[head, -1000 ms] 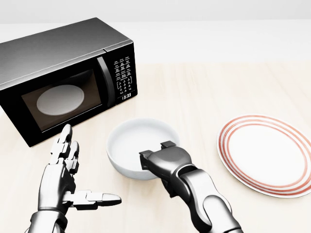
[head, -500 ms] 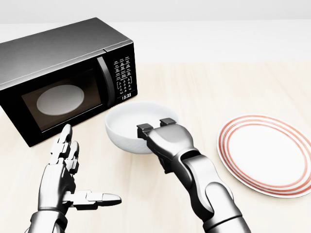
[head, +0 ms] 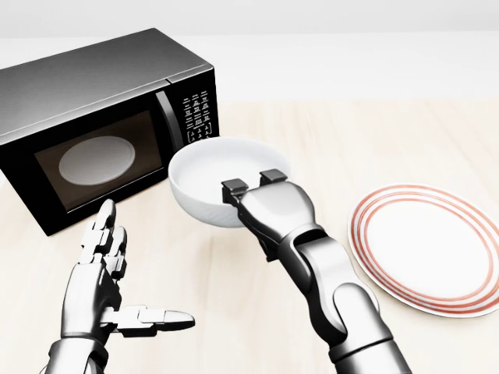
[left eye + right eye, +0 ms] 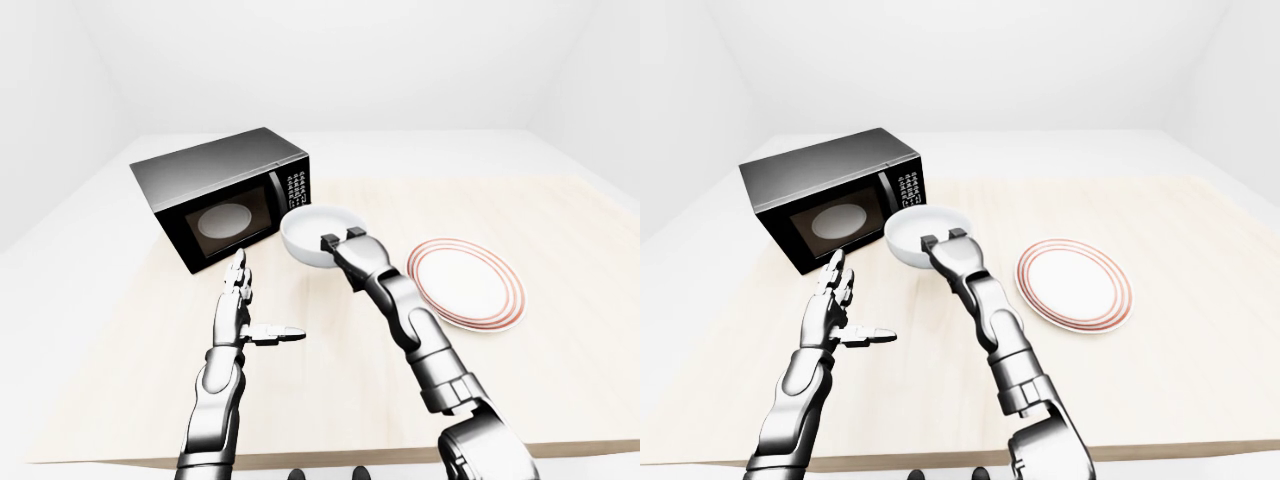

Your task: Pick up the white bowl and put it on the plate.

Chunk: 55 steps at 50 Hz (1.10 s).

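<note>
The white bowl [image 3: 212, 178] hangs above the wooden table, just right of the microwave, tilted slightly. My right hand [image 3: 251, 187] is shut on its near rim, fingers hooked over the edge into the bowl. The plate [image 3: 429, 245], white with red rings, lies flat on the table at the right of the head view, apart from the bowl. My left hand [image 3: 117, 276] hovers open at the lower left, palm inward, thumb pointing right, holding nothing.
A black microwave [image 3: 93, 125] with its door closed stands at the upper left, close to the raised bowl. The light wooden table [image 4: 560, 380] spreads under everything; its near edge shows in the eye views.
My right hand has lifted the bowl off the table and carried it up toward the microwave. The left hand, plate and camera have not moved.
</note>
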Tool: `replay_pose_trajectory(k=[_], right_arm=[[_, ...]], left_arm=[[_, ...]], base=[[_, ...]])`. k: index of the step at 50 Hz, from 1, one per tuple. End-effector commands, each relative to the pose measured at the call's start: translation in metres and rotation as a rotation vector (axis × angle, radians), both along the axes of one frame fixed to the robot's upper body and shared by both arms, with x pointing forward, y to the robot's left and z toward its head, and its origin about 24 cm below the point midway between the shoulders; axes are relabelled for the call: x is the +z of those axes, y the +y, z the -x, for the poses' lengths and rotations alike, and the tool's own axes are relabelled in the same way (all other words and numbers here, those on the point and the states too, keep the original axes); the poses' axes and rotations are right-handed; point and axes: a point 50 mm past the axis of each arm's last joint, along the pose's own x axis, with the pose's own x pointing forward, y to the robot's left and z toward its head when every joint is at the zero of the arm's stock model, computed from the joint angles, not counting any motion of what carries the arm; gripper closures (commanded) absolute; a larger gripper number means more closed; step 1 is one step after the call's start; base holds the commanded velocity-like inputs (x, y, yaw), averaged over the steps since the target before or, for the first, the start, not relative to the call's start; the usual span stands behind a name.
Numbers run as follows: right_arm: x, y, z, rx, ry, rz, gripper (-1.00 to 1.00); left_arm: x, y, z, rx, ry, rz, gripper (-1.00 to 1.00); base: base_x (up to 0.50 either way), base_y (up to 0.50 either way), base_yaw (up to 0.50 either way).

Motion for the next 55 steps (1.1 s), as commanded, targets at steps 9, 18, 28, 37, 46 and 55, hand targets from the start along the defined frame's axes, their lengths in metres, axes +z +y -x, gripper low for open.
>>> replay_pose_trajectory(k=[9, 18, 28, 37, 46, 55], right_arm=[[0.018, -0.010, -0.006, -0.044, -0.164, 0.107, 1.00], [0.018, -0.016, -0.008, -0.063, -0.186, 0.131, 1.00], [0.013, -0.029, -0.011, -0.095, -0.188, 0.136, 1.00], [0.013, -0.045, -0.014, -0.133, -0.188, 0.145, 1.00], [0.015, -0.062, -0.017, -0.174, -0.186, 0.144, 1.00], [0.015, -0.074, -0.020, -0.202, -0.183, 0.135, 1.00]], left_arm=[[0.000, 0.000, 0.000, 0.000, 0.000, 0.000, -1.00], [0.000, 0.000, 0.000, 0.000, 0.000, 0.000, -1.00], [0.000, 0.000, 0.000, 0.000, 0.000, 0.000, -1.00], [0.000, 0.000, 0.000, 0.000, 0.000, 0.000, -1.00], [0.000, 0.000, 0.000, 0.000, 0.000, 0.000, -1.00], [0.000, 0.000, 0.000, 0.000, 0.000, 0.000, -1.00]], base=[[0.00, 0.00, 0.00], [0.00, 0.00, 0.00], [0.00, 0.00, 0.00], [0.00, 0.00, 0.00], [0.00, 0.00, 0.00], [0.00, 0.00, 0.00]])
